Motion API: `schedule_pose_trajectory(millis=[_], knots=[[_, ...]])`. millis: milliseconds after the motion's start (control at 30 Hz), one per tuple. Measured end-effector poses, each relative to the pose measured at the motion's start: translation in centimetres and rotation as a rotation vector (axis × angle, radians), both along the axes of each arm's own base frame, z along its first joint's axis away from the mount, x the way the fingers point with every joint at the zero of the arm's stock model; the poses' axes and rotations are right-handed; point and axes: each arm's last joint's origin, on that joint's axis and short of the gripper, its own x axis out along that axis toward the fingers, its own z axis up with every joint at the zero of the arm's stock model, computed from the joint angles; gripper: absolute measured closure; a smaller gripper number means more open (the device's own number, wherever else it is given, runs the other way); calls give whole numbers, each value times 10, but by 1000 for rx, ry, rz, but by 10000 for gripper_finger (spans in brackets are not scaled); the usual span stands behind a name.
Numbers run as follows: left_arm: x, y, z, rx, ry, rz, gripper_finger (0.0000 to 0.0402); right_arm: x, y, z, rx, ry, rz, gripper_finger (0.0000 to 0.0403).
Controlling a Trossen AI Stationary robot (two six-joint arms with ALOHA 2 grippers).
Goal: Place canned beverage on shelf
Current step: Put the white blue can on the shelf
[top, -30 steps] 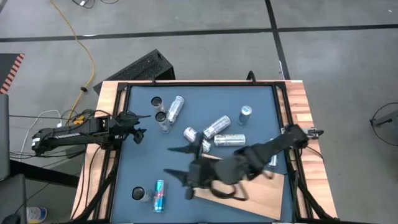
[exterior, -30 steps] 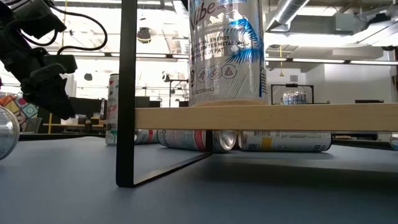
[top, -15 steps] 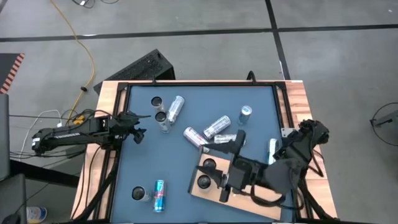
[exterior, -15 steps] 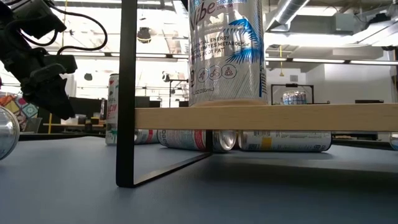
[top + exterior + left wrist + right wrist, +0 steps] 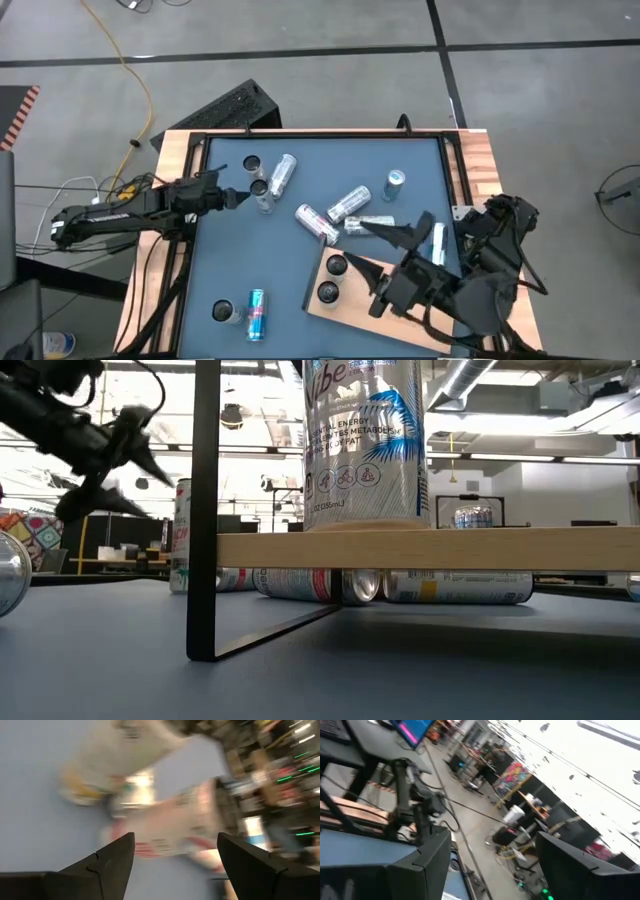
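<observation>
Count of cans, shelf, table and arms

Twelve cans (image 5: 347, 204) were counted from above. Two were seen upright on the one shelf (image 5: 420, 325), and ten were found on the one table (image 5: 215, 260). Of those ten, four were seen upright: two (image 5: 251, 163) near the left far corner, one (image 5: 396, 180) toward the right, and one (image 5: 222, 312) near the front left. Six were seen lying: one (image 5: 283, 172) beside the far pair, three in the middle, one (image 5: 438, 243) partly hidden at the right, and a blue one (image 5: 256, 313) at the front left. Two arms (image 5: 120, 210) were counted, one at each side of the table.
</observation>
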Motion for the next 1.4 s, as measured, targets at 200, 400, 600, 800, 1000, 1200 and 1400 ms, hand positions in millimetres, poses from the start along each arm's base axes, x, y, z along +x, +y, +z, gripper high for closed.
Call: schedule_pose_trajectory(millis=[200, 400, 600, 800, 1000, 1200, 1400], knots=[[3, 1, 9, 38, -85, -4, 132, -15, 11, 0, -26, 10, -46, 122], [1, 1, 4, 160, 30, -19, 132, -23, 18, 0, -31, 11, -58, 122], [1, 1, 5, 141, 16, -29, 132, -32, 25, 0, -36, 11, -78, 122], [1, 0, 4, 116, 8, -39, 132, -39, 30, -1, -50, 20, -54, 122], [1, 1, 4, 82, -5, -11, 132, -44, 35, -2, -47, 18, -34, 122], [6, -2, 17, 144, -120, -142, 132, -51, 41, -3, -54, 21, -9, 122], [2, -15, 73, 315, -353, -527, 132, -57, 45, -3, -52, 19, 12, 122]])
